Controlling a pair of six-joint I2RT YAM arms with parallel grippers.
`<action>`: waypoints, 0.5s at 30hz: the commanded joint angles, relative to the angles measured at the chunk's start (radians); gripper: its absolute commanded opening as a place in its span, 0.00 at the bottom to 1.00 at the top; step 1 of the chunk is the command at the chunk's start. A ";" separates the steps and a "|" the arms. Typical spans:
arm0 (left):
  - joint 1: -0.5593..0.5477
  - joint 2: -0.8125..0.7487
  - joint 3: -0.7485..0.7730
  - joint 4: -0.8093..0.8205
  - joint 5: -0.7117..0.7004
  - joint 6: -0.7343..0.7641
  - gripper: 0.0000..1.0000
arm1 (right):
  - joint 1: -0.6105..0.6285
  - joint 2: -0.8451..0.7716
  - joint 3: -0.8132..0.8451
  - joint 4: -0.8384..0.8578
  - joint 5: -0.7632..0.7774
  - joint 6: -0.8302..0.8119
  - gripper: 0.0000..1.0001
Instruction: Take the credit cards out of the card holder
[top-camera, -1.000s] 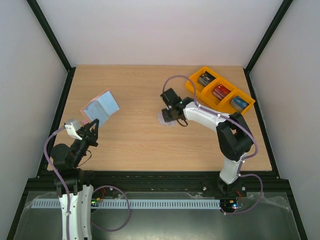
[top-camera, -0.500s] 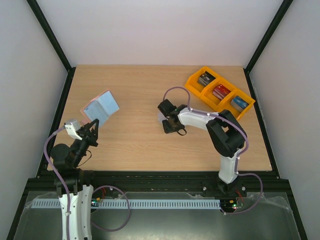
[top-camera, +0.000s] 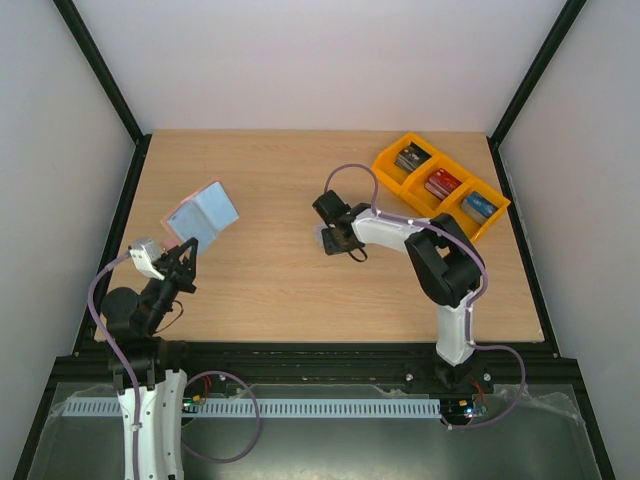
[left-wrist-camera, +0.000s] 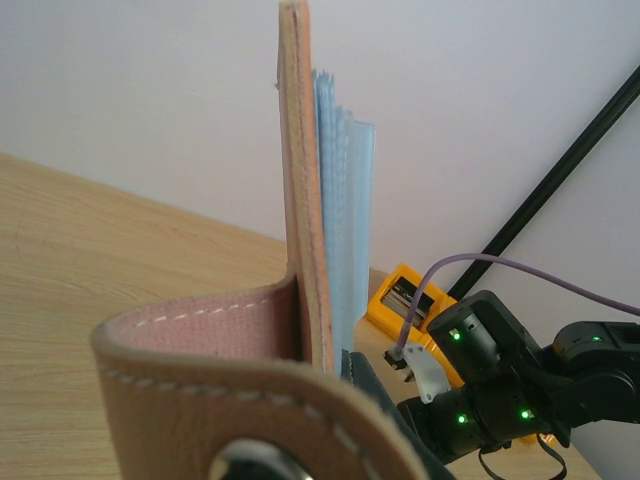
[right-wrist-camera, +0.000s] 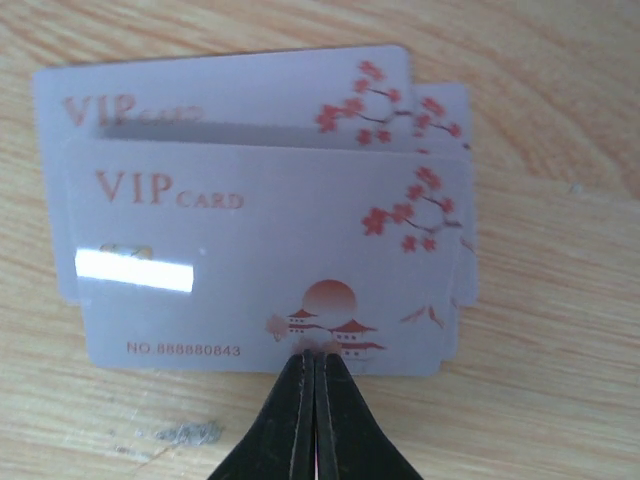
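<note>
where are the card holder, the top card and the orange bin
card holder (top-camera: 205, 212), top view, blue inside face
top card (right-wrist-camera: 270, 255), right wrist view, middle of its face
orange bin (top-camera: 385, 165), top view, left end wall

Smooth, glossy plastic for the credit cards (right-wrist-camera: 260, 240), whitish, with a bright glare patch at the left. Matt, light wood grain on the table (right-wrist-camera: 560, 330). Grainy pinkish-tan leather look outside the card holder (left-wrist-camera: 298, 200), with pale stitching, woven pink cloth lining and ribbed light blue pockets. Shiny metal snap (left-wrist-camera: 240, 468). Far right, smooth orange plastic bins (top-camera: 383, 167).
</note>
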 joint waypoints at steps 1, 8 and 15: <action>0.008 -0.005 0.009 0.039 -0.001 0.000 0.02 | -0.017 0.056 0.023 -0.028 0.064 -0.019 0.02; 0.008 -0.004 0.008 0.042 -0.001 0.001 0.02 | -0.017 0.039 0.018 -0.012 -0.015 -0.008 0.02; 0.008 -0.005 0.005 0.063 0.051 -0.002 0.02 | -0.015 -0.161 -0.020 0.115 -0.268 -0.117 0.10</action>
